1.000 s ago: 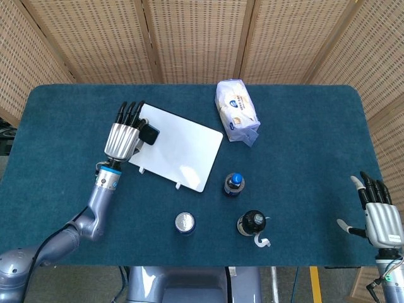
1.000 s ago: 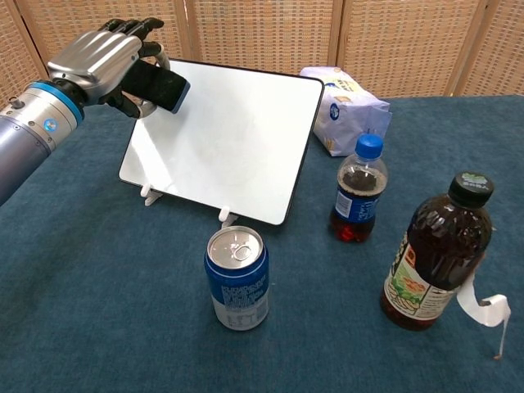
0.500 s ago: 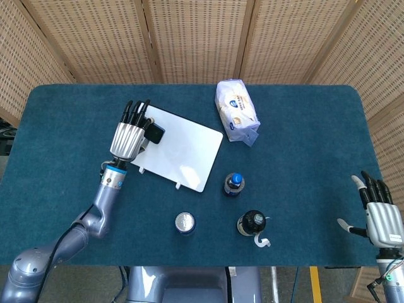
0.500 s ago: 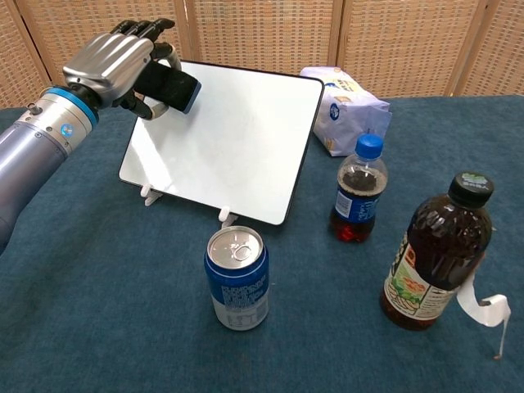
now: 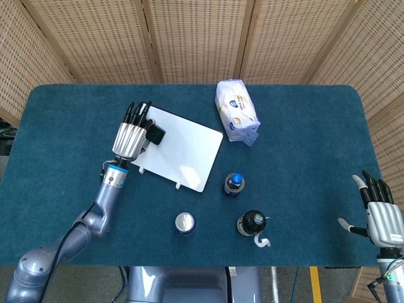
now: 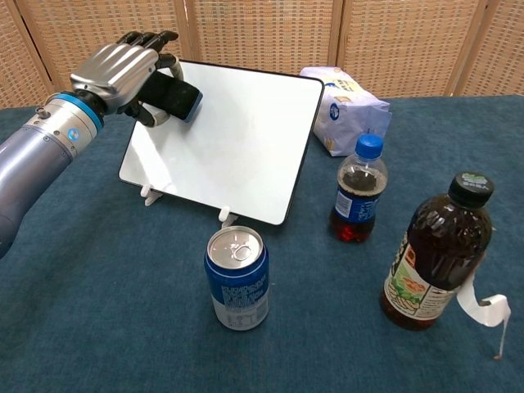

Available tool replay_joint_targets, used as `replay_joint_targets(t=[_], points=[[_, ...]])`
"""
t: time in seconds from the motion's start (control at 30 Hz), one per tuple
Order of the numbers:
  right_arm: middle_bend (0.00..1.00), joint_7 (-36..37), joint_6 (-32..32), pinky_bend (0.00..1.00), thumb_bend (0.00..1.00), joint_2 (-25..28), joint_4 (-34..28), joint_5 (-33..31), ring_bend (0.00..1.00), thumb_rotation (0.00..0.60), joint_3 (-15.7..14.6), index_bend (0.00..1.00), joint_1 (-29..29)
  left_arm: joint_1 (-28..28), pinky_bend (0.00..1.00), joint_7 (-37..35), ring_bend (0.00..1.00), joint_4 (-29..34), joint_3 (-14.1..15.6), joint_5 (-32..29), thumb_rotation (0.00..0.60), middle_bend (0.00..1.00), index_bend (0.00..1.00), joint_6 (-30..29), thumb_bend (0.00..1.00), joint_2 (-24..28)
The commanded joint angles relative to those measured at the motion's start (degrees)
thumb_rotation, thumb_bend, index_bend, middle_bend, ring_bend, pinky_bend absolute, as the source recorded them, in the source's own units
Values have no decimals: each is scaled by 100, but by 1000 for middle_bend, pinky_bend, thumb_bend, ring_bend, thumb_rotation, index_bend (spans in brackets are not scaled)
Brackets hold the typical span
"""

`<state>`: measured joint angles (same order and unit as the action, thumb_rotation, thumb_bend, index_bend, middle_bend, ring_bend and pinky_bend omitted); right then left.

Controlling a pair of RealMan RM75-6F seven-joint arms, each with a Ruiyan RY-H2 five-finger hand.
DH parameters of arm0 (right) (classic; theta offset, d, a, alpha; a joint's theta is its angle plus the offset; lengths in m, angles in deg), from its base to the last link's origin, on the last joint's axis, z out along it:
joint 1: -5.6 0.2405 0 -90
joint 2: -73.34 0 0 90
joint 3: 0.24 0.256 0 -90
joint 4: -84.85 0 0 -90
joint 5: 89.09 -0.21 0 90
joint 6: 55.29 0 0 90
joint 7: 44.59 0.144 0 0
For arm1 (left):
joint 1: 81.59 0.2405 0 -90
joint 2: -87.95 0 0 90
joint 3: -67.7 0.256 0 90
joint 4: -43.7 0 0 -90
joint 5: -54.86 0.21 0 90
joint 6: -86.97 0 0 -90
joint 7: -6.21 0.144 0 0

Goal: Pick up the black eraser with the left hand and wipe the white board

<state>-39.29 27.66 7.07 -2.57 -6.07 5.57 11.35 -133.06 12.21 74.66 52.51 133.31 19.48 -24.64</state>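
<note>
The white board [image 5: 182,149] [image 6: 232,141] leans on small white feet left of the table's centre. My left hand [image 5: 130,134] [image 6: 121,69] grips the black eraser [image 5: 154,134] [image 6: 176,100] and holds it against the board's upper left corner. My right hand [image 5: 382,219] hangs at the lower right, over the table's edge, with its fingers spread and nothing in it; the chest view does not show it.
A blue can [image 5: 185,223] [image 6: 237,277] stands in front of the board. A small cola bottle [image 5: 233,184] [image 6: 358,189] and a dark tea bottle [image 5: 253,223] [image 6: 437,253] stand to the right. A white pack of tissues lies behind them.
My left hand has slid the eraser a little to the right along the board's upper left corner. The right hand has stayed put.
</note>
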Motion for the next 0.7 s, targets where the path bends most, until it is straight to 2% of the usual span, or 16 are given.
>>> replay_joint_targets(t=[0.03, 0.7], points=[[0, 10, 1, 0, 0, 4, -2, -1, 0, 600, 0, 70, -1, -10, 0, 2, 0, -32, 16, 2, 600, 0, 498, 16, 366, -11], [0, 96, 33, 0, 0, 22, 8, 23, 0, 600, 5, 70, -9, -106, 0, 51, 0, -228, 67, -45, 600, 0, 497, 176, 364, -122]])
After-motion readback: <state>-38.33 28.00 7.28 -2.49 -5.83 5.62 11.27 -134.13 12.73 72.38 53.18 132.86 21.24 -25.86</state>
